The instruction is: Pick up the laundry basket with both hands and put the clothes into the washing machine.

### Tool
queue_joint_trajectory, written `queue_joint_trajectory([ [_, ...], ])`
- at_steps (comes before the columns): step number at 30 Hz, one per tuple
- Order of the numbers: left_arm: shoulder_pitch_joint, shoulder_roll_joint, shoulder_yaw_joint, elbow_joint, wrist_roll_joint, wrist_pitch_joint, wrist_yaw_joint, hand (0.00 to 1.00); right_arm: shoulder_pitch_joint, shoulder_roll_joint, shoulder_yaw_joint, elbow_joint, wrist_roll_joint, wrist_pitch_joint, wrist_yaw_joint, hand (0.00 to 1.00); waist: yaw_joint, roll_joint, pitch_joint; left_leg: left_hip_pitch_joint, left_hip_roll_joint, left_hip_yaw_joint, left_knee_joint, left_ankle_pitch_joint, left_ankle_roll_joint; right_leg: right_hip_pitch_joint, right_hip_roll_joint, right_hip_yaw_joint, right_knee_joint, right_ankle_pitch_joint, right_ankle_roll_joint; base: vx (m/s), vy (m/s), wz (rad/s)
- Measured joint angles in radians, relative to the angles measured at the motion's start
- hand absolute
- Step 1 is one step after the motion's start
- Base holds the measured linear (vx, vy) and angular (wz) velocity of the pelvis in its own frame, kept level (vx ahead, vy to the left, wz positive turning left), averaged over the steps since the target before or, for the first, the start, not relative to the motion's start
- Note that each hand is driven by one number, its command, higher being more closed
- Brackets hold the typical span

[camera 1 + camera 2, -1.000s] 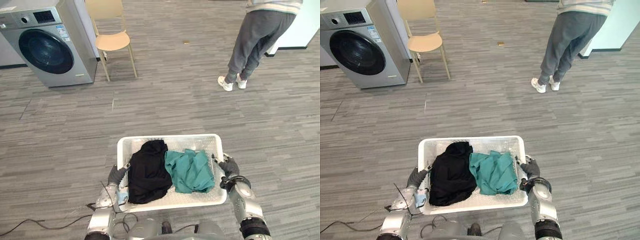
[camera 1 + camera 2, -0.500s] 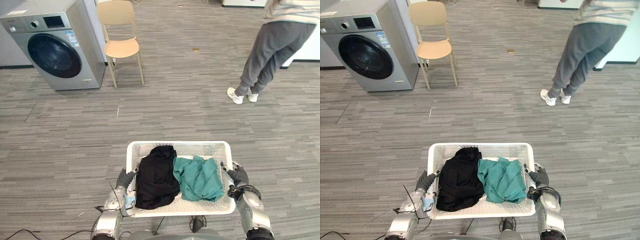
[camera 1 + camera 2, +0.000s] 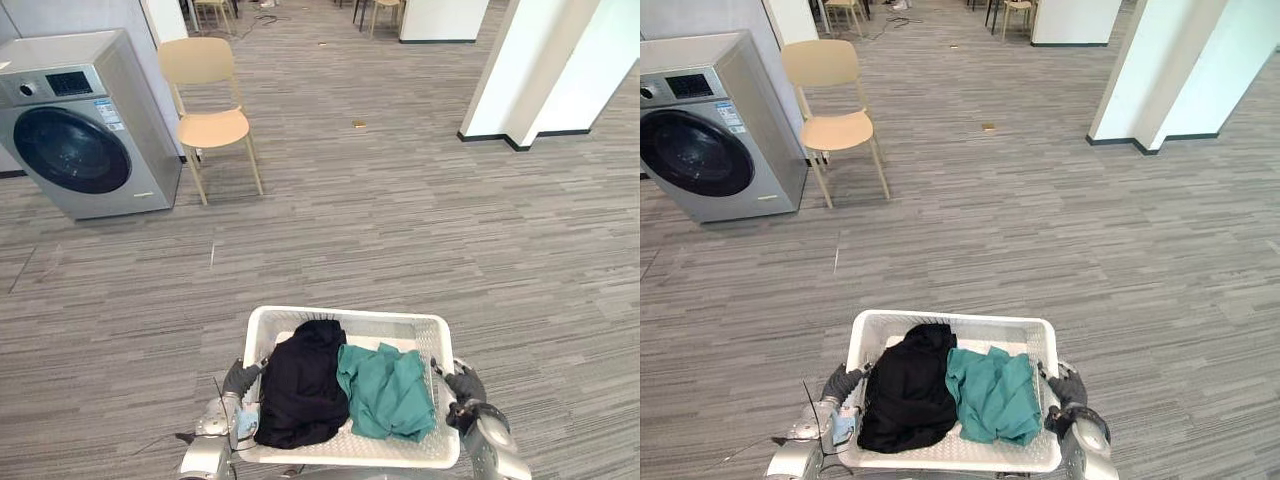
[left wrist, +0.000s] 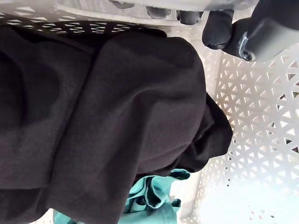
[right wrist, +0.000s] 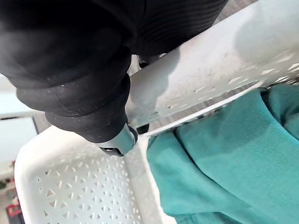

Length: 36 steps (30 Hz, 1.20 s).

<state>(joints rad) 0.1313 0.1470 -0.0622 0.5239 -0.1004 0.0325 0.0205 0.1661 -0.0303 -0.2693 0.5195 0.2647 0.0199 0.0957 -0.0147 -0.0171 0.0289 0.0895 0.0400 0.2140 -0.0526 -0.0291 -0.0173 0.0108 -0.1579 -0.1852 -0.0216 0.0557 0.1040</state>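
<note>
Laundry basket [image 3: 345,318] holds black garment [image 3: 303,380] beside teal garment [image 3: 385,390], left hand [image 3: 238,378] curled over left rim, right hand [image 3: 464,385] clamped on right rim, washing machine [image 3: 80,120] well apart.

It was a big open room, more like an office hall than a home. The floor [image 3: 400,230] was grey striped carpet, white pillars [image 3: 540,70] stood far right, and a washing machine [image 3: 85,125] sat far left beside a tan chair [image 3: 208,115].
</note>
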Motion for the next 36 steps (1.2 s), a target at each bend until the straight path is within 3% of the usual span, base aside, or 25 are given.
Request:
queue_joint_trajectory([
  [9,-0.032,0.006,-0.015,0.047,-0.029,-0.019,0.003,1.00,-0.028,-0.024,-0.005,0.051,0.015,-0.016,0.020,1.00,0.000,-0.002,0.000,0.007,0.002,0.024,-0.040,0.014,-0.008,-0.016,0.003,-0.003,0.005,-0.008,0.003,0.02,-0.018,-0.02],
  [12,-0.033,0.004,-0.015,0.046,-0.045,-0.020,0.006,1.00,-0.059,-0.038,0.002,0.068,0.014,-0.015,0.021,1.00,0.002,-0.004,0.003,-0.008,-0.015,0.012,-0.039,0.002,-0.001,-0.051,-0.042,-0.034,0.102,-0.062,0.024,-0.01,0.021,0.29],
  [14,-0.039,-0.007,-0.025,0.044,-0.045,-0.020,0.006,1.00,-0.059,-0.044,-0.010,0.084,0.020,-0.022,0.021,1.00,-0.001,-0.018,0.016,-0.017,-0.031,-0.008,0.000,-0.044,0.022,-0.066,-0.106,-0.084,0.237,-0.114,0.056,0.02,0.050,0.90],
  [15,-0.037,-0.013,-0.037,0.043,-0.046,-0.020,0.009,1.00,-0.057,-0.062,-0.007,0.082,0.019,-0.027,0.021,1.00,0.000,-0.015,0.024,-0.017,-0.044,-0.029,0.025,-0.057,0.039,-0.107,-0.151,-0.099,0.380,-0.119,0.056,0.04,0.117,1.15],
  [16,-0.037,-0.014,-0.045,0.023,-0.047,-0.020,0.016,1.00,-0.063,-0.071,-0.007,0.071,0.020,-0.030,0.024,1.00,-0.001,-0.023,0.033,-0.020,-0.066,-0.062,0.053,-0.071,0.061,-0.175,-0.202,-0.099,0.568,-0.089,-0.010,0.04,0.133,1.01],
  [18,-0.036,-0.018,-0.045,-0.019,-0.050,-0.020,0.029,1.00,-0.072,-0.068,-0.005,0.061,0.029,-0.040,0.028,1.00,0.008,-0.020,0.053,-0.005,-0.084,-0.109,0.076,-0.093,0.095,-0.288,-0.249,-0.063,0.814,0.002,-0.105,0.11,0.159,0.77],
  [19,-0.038,-0.004,-0.041,-0.026,-0.059,-0.020,0.031,1.00,-0.084,-0.057,-0.003,0.061,0.036,-0.040,0.032,1.00,0.007,-0.014,0.059,-0.002,-0.076,-0.132,0.099,-0.106,0.111,-0.333,-0.224,-0.048,0.899,-0.075,-0.073,0.21,0.132,0.56],
  [20,-0.040,0.018,-0.038,-0.044,-0.070,-0.020,0.036,1.00,-0.097,-0.052,0.008,0.056,0.041,-0.035,0.037,1.00,0.006,-0.008,0.061,-0.006,-0.059,-0.146,0.116,-0.123,0.113,-0.374,-0.159,-0.052,0.918,-0.155,-0.059,0.18,0.059,0.35],
  [22,-0.055,0.028,-0.042,-0.058,-0.079,-0.020,0.038,1.00,-0.103,-0.049,0.011,0.039,0.053,-0.040,0.036,1.00,0.001,0.006,0.071,-0.008,-0.045,-0.174,0.122,-0.141,0.107,-0.393,-0.077,-0.070,0.770,-0.190,-0.021,0.23,0.064,0.37],
  [24,-0.094,0.026,-0.049,-0.059,-0.081,-0.019,0.034,1.00,-0.099,-0.050,0.004,0.004,0.079,-0.045,0.021,1.00,-0.015,0.003,0.089,0.020,-0.063,-0.214,0.088,-0.154,0.102,-0.398,-0.025,-0.121,0.410,-0.155,0.007,0.34,0.009,0.58],
  [26,-0.116,0.023,-0.056,-0.059,-0.080,-0.015,0.028,1.00,-0.100,-0.050,-0.007,-0.004,0.087,-0.048,0.010,1.00,-0.024,-0.004,0.102,0.057,-0.075,-0.254,0.082,-0.184,0.086,-0.400,0.000,-0.100,0.225,-0.071,0.011,0.46,-0.091,0.58],
  [27,-0.125,0.019,-0.056,-0.059,-0.080,-0.016,0.027,1.00,-0.094,-0.050,-0.007,-0.033,0.087,-0.046,0.006,1.00,-0.027,0.003,0.115,0.085,-0.074,-0.284,0.102,-0.228,0.077,-0.407,0.025,-0.040,0.189,-0.041,0.006,0.65,-0.182,0.83],
  [28,-0.133,0.014,-0.056,-0.059,-0.080,-0.016,0.029,1.00,-0.077,-0.050,-0.008,-0.065,0.088,-0.046,0.005,1.00,-0.031,0.011,0.114,0.092,-0.057,-0.303,0.159,-0.283,0.077,-0.419,0.051,0.033,0.221,-0.022,-0.027,0.59,-0.189,0.82],
  [29,-0.132,0.013,-0.056,-0.060,-0.080,-0.016,0.028,1.00,-0.066,-0.050,-0.007,-0.081,0.088,-0.046,0.004,1.00,-0.034,0.024,0.107,0.095,-0.038,-0.317,0.196,-0.321,0.059,-0.412,0.069,0.045,0.247,-0.019,-0.042,0.69,-0.235,0.97],
  [30,-0.128,0.003,-0.051,-0.061,-0.080,-0.016,0.029,1.00,-0.057,-0.050,-0.007,-0.088,0.088,-0.048,0.005,1.00,-0.033,0.048,0.108,0.064,-0.001,-0.297,0.362,-0.374,0.002,-0.396,0.096,0.028,0.322,-0.018,-0.093,0.57,-0.213,0.63],
  [31,-0.125,-0.005,-0.046,-0.064,-0.080,-0.017,0.035,1.00,-0.070,-0.053,-0.008,-0.079,0.087,-0.047,0.003,1.00,-0.028,0.062,0.116,0.016,0.028,-0.255,0.507,-0.367,-0.015,-0.379,0.112,0.011,0.352,-0.059,-0.108,0.71,-0.310,0.65],
  [32,-0.113,-0.011,-0.035,-0.080,-0.080,-0.016,0.036,1.00,-0.074,-0.072,0.001,-0.082,0.087,-0.041,0.010,1.00,-0.023,0.092,0.131,-0.126,0.106,-0.186,0.875,-0.246,-0.054,-0.301,0.150,-0.028,0.341,-0.093,-0.146,0.68,-0.334,0.30],
  [33,-0.074,-0.016,-0.019,-0.110,-0.080,-0.017,0.029,1.00,-0.076,-0.091,0.028,-0.086,0.093,-0.038,0.010,1.00,0.000,0.114,0.137,-0.257,0.157,-0.187,1.171,-0.132,-0.063,-0.212,0.196,-0.029,0.296,-0.118,-0.171,0.83,-0.375,0.06],
  [34,-0.048,-0.030,-0.008,-0.121,-0.081,-0.017,0.028,1.00,-0.081,-0.101,0.039,-0.085,0.095,-0.038,0.010,1.00,0.027,0.118,0.141,-0.317,0.168,-0.190,1.316,-0.134,-0.069,-0.137,0.220,-0.011,0.253,-0.121,-0.175,0.84,-0.298,-0.30],
  [36,-0.029,-0.038,-0.006,-0.125,-0.081,-0.017,0.023,1.00,-0.081,-0.115,0.045,-0.083,0.094,-0.034,0.012,1.00,0.055,0.102,0.152,-0.407,0.164,-0.151,1.428,-0.141,-0.057,0.014,0.224,0.022,0.159,-0.121,-0.175,0.74,-0.178,-0.26],
])
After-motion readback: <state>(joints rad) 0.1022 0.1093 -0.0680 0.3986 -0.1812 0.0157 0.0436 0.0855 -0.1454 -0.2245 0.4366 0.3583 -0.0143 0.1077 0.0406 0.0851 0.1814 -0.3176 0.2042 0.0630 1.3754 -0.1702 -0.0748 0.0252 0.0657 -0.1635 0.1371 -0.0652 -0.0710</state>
